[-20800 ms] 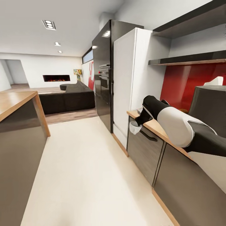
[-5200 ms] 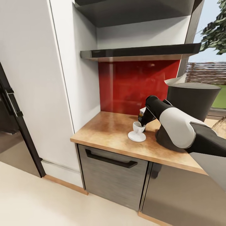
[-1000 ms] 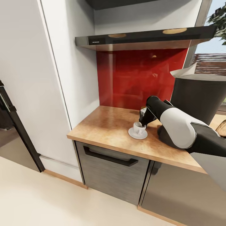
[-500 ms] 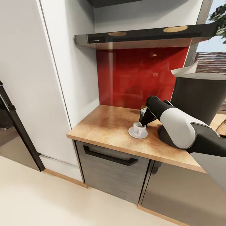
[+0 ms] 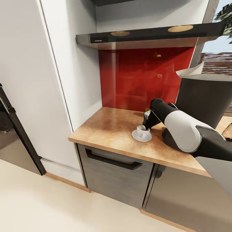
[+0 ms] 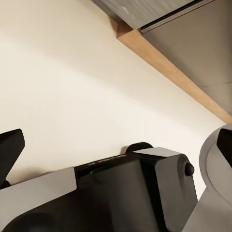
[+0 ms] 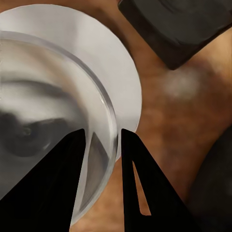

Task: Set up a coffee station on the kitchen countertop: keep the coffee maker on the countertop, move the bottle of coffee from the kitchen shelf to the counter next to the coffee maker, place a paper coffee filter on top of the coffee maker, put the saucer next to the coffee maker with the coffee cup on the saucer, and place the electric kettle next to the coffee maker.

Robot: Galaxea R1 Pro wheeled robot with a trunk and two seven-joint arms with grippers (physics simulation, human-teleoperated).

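Observation:
A white coffee cup (image 5: 140, 130) stands on a white saucer (image 5: 141, 138) on the wooden countertop (image 5: 106, 129), just left of the black coffee maker (image 5: 201, 103). A paper filter (image 5: 190, 71) sticks up from the coffee maker's top. My right gripper (image 5: 146, 125) reaches down onto the cup. In the right wrist view its fingers (image 7: 65, 183) straddle the cup's rim (image 7: 104, 140), one inside and one outside, shut on the wall, with the saucer (image 7: 121, 63) underneath. My left gripper (image 6: 116, 145) hangs open over the floor beside my base.
A tall white cabinet (image 5: 48, 80) closes off the counter's left end. A dark hood (image 5: 145, 35) overhangs the red backsplash (image 5: 141, 77). Grey drawer fronts with a black handle (image 5: 112, 161) sit under the counter. Bare countertop lies left of the saucer.
The head view has crept very slightly. The cup, the saucer and my right gripper stand as they did a second ago.

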